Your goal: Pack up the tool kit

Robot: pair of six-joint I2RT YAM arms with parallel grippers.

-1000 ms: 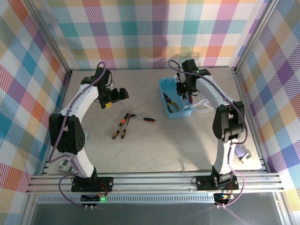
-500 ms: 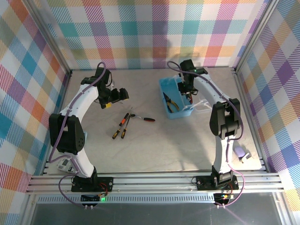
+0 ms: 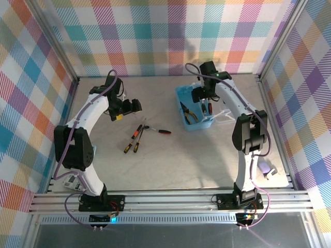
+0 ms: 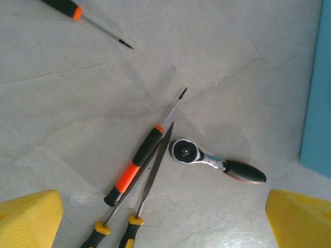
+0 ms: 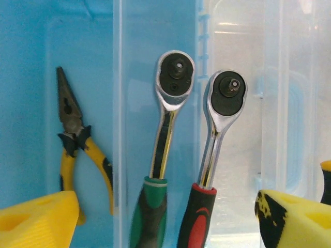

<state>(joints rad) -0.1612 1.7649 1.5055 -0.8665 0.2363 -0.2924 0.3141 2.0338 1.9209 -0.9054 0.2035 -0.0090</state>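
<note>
ratchets in the case, loose tools waiting

the right gripper (image 3: pixel 202 97) hangs over the light blue case (image 3: pixel 181 97) with its jaws spread wide and nothing between them. below it, in the wrist view, the yellow-handled pliers (image 5: pixel 77 150), a green-handled ratchet (image 5: pixel 165 155) and a red-handled ratchet (image 5: pixel 213 155) lie in the case, none touched by the pads (image 5: pixel 36 219). the clear lid (image 3: pixel 223 118) lies open at the case's right side. this placing looks finished, and the packing partway.

the left gripper (image 3: pixel 129 106), also spread and empty, hovers above the tools on the table (image 4: pixel 248 62). an orange-banded screwdriver (image 4: pixel 140 161) is crossed by a thin yellow-collared tool (image 4: pixel 149 188), a small dark-handled ratchet (image 4: pixel 220 164) lies just beside them, and another screwdriver (image 4: pixel 88 15) lies apart.

next i'd expect a descent onto one of these. the screwdriver lying apart is freest; the crossed pair calls for a careful pinch on the upper one.
</note>
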